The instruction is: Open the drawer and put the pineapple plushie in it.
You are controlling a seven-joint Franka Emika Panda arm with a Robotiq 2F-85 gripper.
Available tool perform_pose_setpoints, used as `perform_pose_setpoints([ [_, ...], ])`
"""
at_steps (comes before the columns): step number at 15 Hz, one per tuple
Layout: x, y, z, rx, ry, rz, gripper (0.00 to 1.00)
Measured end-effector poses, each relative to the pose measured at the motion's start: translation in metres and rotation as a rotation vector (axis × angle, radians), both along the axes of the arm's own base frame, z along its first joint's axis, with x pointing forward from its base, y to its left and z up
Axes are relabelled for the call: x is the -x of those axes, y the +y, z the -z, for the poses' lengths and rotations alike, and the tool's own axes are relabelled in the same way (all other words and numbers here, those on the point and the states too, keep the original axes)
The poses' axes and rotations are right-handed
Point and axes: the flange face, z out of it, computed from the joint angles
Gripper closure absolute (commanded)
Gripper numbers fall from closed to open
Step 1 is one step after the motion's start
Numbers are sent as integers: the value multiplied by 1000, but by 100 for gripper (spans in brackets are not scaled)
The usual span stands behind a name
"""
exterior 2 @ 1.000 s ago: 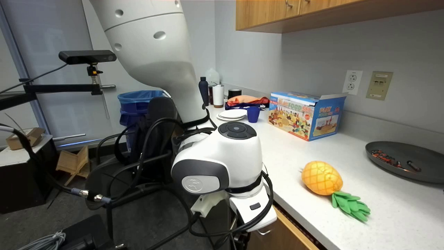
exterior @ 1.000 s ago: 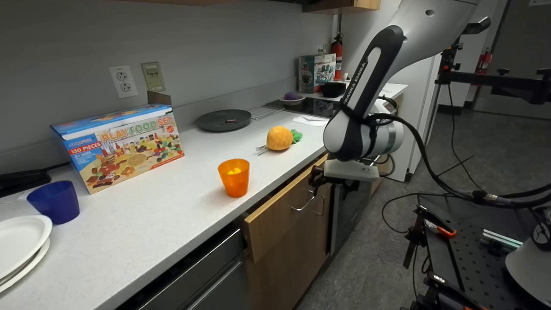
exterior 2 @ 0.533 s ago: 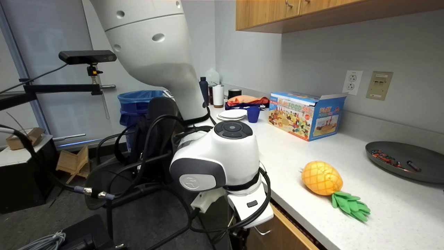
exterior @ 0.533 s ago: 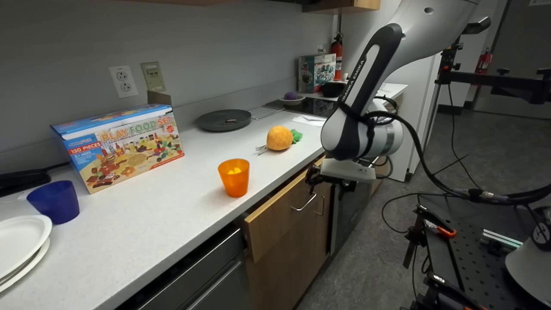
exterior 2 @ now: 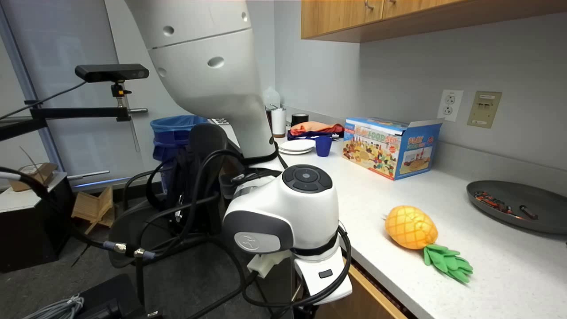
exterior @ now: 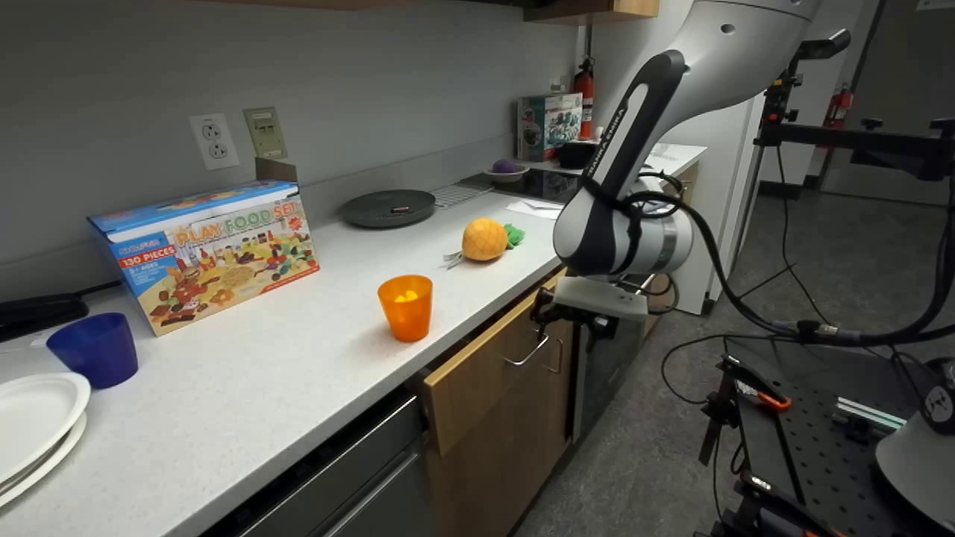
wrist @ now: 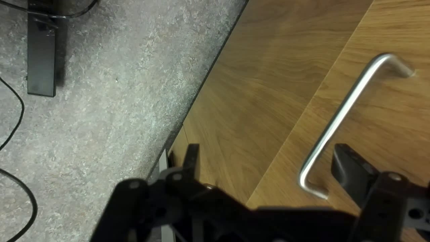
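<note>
The pineapple plushie (exterior: 485, 239) lies on its side on the white counter, with its green leaves (exterior 2: 447, 263) toward the counter edge; it also shows in an exterior view (exterior 2: 411, 227). The drawer (exterior: 477, 373) stands slightly out, with a dark gap below the counter edge. Its silver bar handle (exterior: 528, 352) shows large in the wrist view (wrist: 339, 117). My gripper (exterior: 565, 335) is open and empty in front of the drawer. In the wrist view, the handle's near end lies between the spread fingertips (wrist: 268, 156), closer to the right finger, with no visible contact. My hand hides the handle in an exterior view.
An orange cup (exterior: 406, 308) stands near the counter edge above the drawer. A play food box (exterior: 216, 250) and a dark pan (exterior 2: 522, 206) stand toward the wall. A cabinet door handle (exterior: 556, 356) sits below the drawer. A black oven front (exterior: 612, 365) is beside it.
The arm has shifted slightly toward the drawer and its hand sits a little lower, now covering the handle in an exterior view. The drawer and the plushie have not moved.
</note>
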Motion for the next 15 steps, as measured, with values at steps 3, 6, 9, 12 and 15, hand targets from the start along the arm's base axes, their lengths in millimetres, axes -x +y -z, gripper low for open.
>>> perform_pose_setpoints([
  [3, 1, 0, 9, -14, 10, 7, 0],
  [6, -1, -1, 10, -19, 7, 11, 0],
  [9, -1, -1, 11, -24, 6, 13, 0],
  [12, 2, 0, 13, -51, 10, 23, 0],
  [15, 24, 16, 36, -134, 80, 12, 0],
])
